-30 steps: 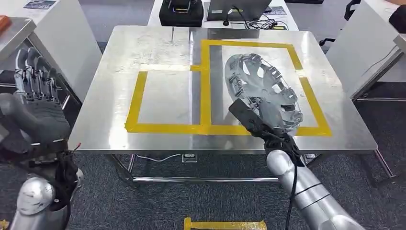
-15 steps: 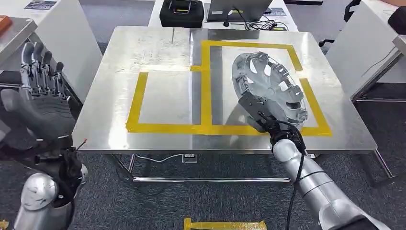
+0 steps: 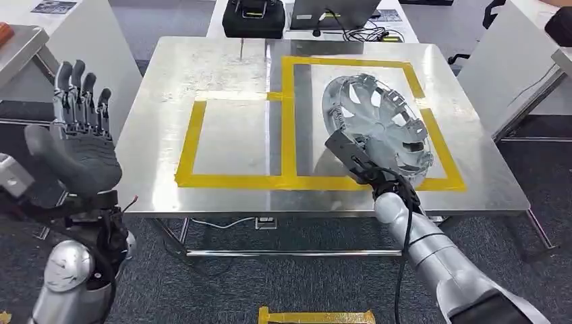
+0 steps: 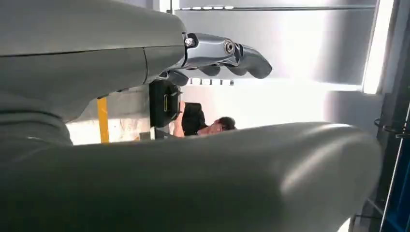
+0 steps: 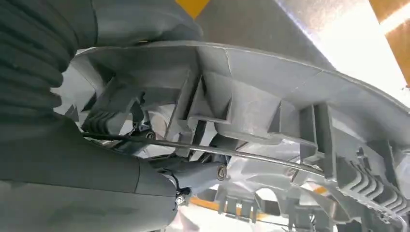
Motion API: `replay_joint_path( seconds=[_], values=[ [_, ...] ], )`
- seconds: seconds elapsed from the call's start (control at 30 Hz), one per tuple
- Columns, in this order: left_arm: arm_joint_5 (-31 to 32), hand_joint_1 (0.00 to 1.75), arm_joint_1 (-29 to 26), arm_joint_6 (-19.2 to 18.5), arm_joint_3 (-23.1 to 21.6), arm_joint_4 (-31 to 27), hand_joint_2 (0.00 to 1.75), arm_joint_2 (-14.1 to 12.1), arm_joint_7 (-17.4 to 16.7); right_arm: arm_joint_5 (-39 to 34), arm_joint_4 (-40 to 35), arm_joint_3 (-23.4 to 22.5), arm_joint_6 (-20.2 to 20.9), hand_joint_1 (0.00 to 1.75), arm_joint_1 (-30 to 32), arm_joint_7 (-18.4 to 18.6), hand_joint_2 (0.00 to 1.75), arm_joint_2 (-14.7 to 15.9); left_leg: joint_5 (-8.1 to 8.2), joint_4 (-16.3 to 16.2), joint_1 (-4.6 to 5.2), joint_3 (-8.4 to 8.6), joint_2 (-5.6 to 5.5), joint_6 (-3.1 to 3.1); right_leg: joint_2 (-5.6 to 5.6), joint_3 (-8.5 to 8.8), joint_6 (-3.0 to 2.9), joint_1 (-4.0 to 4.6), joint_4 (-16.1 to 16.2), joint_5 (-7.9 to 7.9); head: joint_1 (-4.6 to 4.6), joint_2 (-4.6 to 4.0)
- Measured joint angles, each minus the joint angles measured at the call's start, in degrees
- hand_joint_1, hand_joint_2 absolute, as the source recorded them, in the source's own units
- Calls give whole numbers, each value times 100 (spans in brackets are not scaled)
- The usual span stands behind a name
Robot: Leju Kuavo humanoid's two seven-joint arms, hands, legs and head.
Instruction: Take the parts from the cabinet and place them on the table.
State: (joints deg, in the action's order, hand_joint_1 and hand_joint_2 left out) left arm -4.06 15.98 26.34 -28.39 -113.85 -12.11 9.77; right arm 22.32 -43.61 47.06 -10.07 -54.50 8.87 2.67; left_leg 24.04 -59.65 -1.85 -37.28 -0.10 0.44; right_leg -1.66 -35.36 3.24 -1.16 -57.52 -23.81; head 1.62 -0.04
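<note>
A silver wheel cover (image 3: 378, 125) stands tilted over the steel table (image 3: 222, 74), inside the right-hand yellow tape rectangle (image 3: 291, 101). My right hand (image 3: 361, 165) grips its near rim from below. The right wrist view shows that rim (image 5: 270, 92) close up, with my right hand (image 5: 96, 145) closed around it; I cannot tell whether the cover touches the table. My left hand (image 3: 74, 148) is raised off the table's left side, fingers straight and apart, holding nothing. In the left wrist view the left hand (image 4: 193, 183) shows with its fingers (image 4: 227, 53) extended.
A smaller yellow tape square (image 3: 195, 135) marks the table's left half. A black case (image 3: 255, 19) and a laptop with cables (image 3: 337, 17) sit on the desk behind. White tables stand at the left (image 3: 81, 47) and right (image 3: 519, 61). Yellow tape (image 3: 317, 316) marks the carpet.
The wheel cover has shifted a little over the right rectangle and tipped with my right hand. My left hand has risen and moved closer to the table.
</note>
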Motion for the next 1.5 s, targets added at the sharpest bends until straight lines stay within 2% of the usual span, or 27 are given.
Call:
replay_joint_path(
  seconds=[0.2,0.5,0.77,0.83,0.87,0.9,0.93,0.97,1.1,1.5],
  values=[
    [-66,0,18,-33,-87,120,0,61,35,7,146,2,-210,175,-153,-176,175,-192,0,1,1,-1,6,0,9,-5,0,0,0,1,-7,0],
    [-160,0,86,-63,-181,315,0,127,129,-149,249,2,-247,175,-303,-385,175,-512,0,6,0,-1,6,-2,9,-7,0,1,-5,1,-15,0],
    [-177,0,97,-68,-197,343,0,129,138,-168,254,2,-247,175,-340,-402,175,-577,2,6,1,-1,13,-3,16,-9,0,0,-5,1,-20,0],
    [-217,0,169,-74,-234,442,0,146,201,-234,310,4,-251,175,-497,-457,175,-765,2,7,0,-1,13,-3,16,-11,-1,1,-5,-1,-24,0],
    [-221,0,176,-74,-236,457,0,153,216,-234,310,4,-251,61,-511,-463,175,-796,2,8,0,-1,13,-3,16,-10,-2,1,-5,-1,-26,0],
    [-223,0,175,-72,-238,470,0,153,221,-234,310,4,-247,0,-513,-461,175,-813,2,8,0,-1,13,-3,16,-11,-2,1,-6,-1,-28,0],
    [-223,0,175,-72,-243,479,0,153,225,-234,315,4,-243,0,-513,-450,175,-831,2,8,0,-1,13,-3,16,-11,-2,1,-5,-1,-28,0],
    [-223,0,175,-70,-245,483,0,153,227,-234,328,4,-217,0,-518,-437,0,-848,2,8,0,-1,13,-3,16,-11,-2,0,-6,-1,-26,0],
    [-221,0,172,-59,-247,485,0,153,225,-310,411,15,-77,0,-521,-326,0,-874,2,8,1,-2,10,-3,14,-9,-2,0,-6,-1,-28,0],
    [-210,0,153,-63,-253,481,0,153,225,-422,597,20,-9,0,-541,-260,0,-896,2,8,1,-2,10,-3,14,-10,-2,0,-6,-2,-35,0]
  ],
)
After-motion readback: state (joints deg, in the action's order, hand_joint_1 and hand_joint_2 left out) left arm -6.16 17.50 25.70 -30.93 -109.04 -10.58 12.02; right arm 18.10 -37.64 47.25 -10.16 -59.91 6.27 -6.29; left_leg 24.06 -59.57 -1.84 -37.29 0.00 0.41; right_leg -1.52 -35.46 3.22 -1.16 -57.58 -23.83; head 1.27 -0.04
